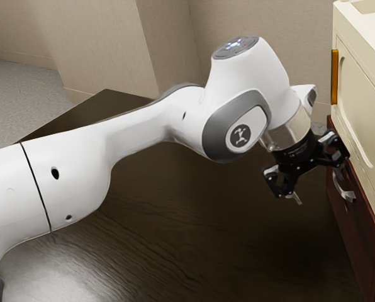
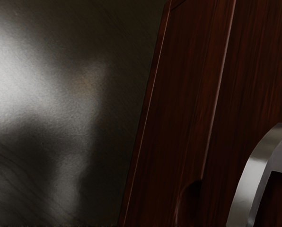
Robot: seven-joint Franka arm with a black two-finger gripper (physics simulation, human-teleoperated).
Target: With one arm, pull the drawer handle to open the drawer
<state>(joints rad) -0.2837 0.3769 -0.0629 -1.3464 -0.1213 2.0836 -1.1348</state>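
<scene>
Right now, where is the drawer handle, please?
The handle is at the exterior view's right, on the front of the dark red cabinet, below the cream box and close to the open gripper.

No word or number can be read. In the exterior view, the white arm (image 1: pixel 80 182) bears 1 round emblem (image 1: pixel 241 134); toward 12 o'clock from it, a grey disc (image 1: pixel 228 50) carries glowing marks too small to make out.
</scene>
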